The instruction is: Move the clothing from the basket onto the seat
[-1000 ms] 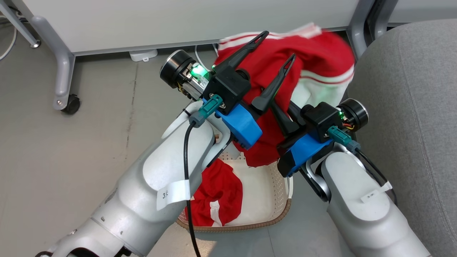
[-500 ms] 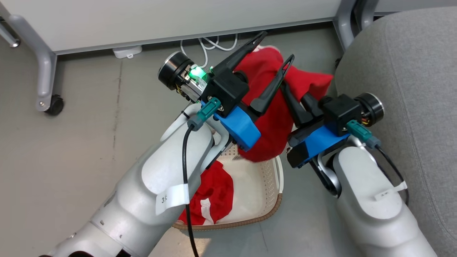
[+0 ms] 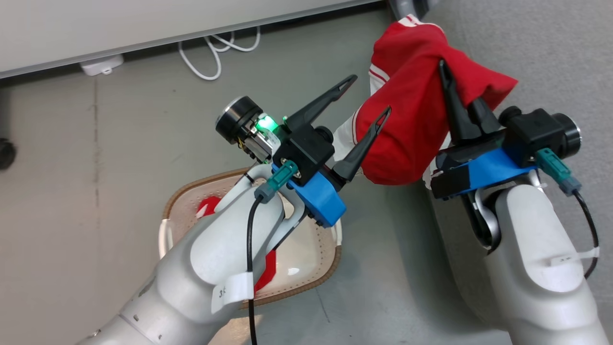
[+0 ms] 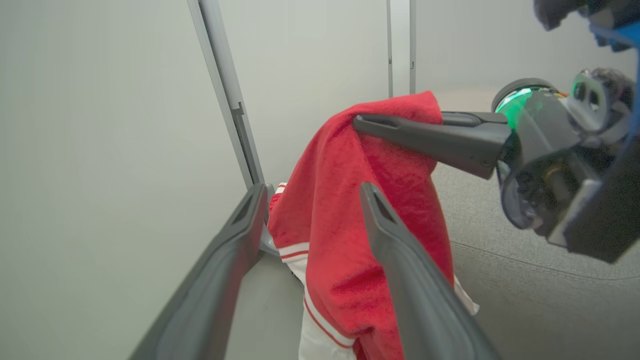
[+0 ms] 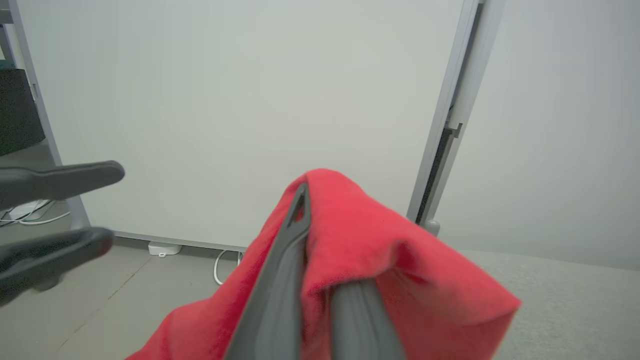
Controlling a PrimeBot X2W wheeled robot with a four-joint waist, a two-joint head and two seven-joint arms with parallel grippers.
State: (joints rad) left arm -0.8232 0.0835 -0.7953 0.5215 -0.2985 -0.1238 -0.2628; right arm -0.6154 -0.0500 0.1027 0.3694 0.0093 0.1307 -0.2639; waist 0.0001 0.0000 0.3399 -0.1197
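Observation:
My right gripper [image 3: 445, 72] is shut on a red garment [image 3: 407, 124] of the clothing, with white stripe trim, which hangs in the air at the edge of the grey seat [image 3: 550, 57]. In the right wrist view the cloth [image 5: 390, 250] drapes over that gripper [image 5: 312, 210]. My left gripper [image 3: 368, 96] stands open and empty just left of the garment, above the floor. The left wrist view looks between its fingers [image 4: 250, 210] at the hanging garment [image 4: 340, 240]. The cream basket [image 3: 306, 258] sits on the floor under my left forearm, with more red clothing [image 3: 208, 208] inside, mostly hidden.
A white partition panel [image 3: 143, 19] runs along the far side, with a white cable [image 3: 210, 52] and a small white box [image 3: 100, 64] on the floor at its foot. A grey post [image 4: 225, 100] stands beside the seat. Bare grey floor lies to the left.
The head camera has swung, shifting the whole picture. My right gripper has carried the red garment up and to the right, away from the left fingers and to the seat's edge. The left gripper stays open.

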